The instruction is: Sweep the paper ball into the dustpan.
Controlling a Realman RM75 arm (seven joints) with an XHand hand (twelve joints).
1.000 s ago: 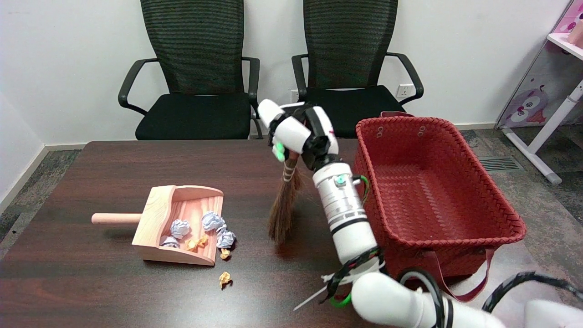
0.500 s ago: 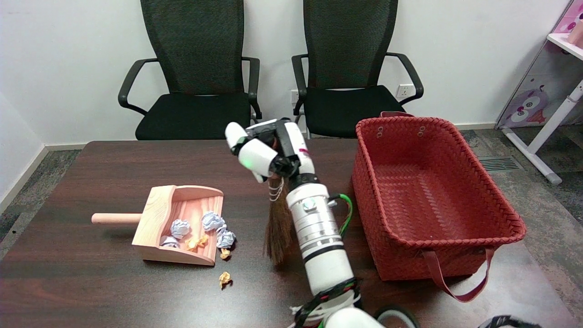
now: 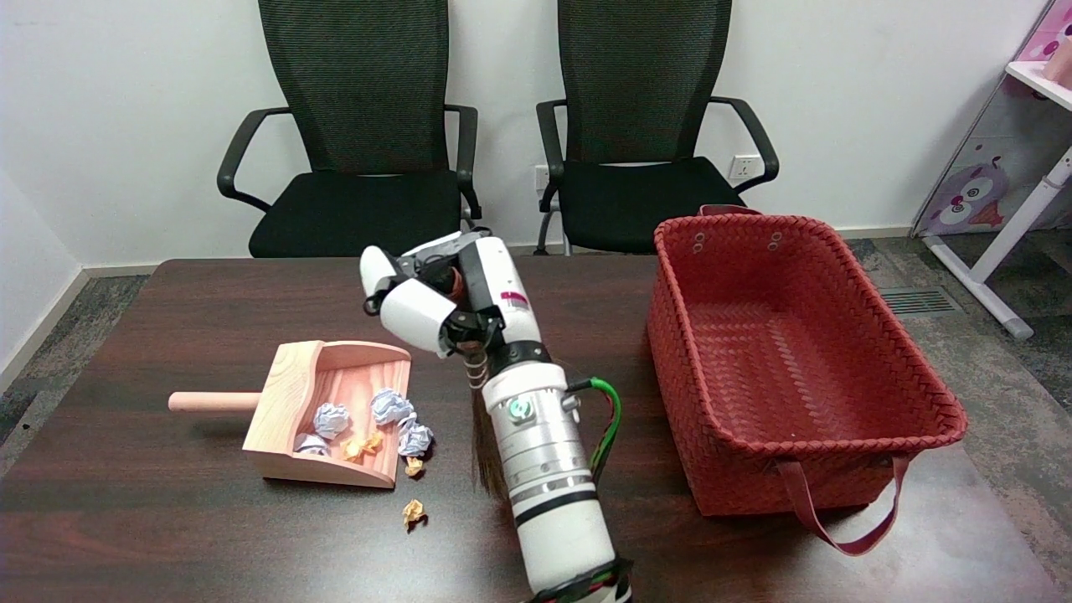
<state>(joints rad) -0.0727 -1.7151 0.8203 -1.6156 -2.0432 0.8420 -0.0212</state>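
The right hand [image 3: 444, 301] is above the dark table [image 3: 167, 519], a little to the right of the dustpan, and its fingers are wrapped around the handle of a small broom [image 3: 484, 452]. The broom hangs down from the hand with its brown bristles near the table, but most of it is hidden behind the white and silver forearm, so I cannot tell if the bristles touch the surface.

One small orange paper ball [image 3: 413, 512] lies on the table just in front of the dustpan's open edge, apart from it. Another orange scrap [image 3: 414, 466] lies right at the lip of the dustpan, and a pale blue ball [image 3: 416, 438] sits at the same edge, partly on the table. The wooden dustpan [image 3: 289, 377] lies flat, with its round handle pointing to the left and its mouth facing the near right. Inside it are more pale blue balls and some orange pieces.

To the right of the arm stands a big red woven basket [image 3: 837, 276] with a strap handle hanging over the near side. The forearm is between the basket and the dustpan. Behind the table two black office chairs [image 3: 360, 109] stand against a white wall.
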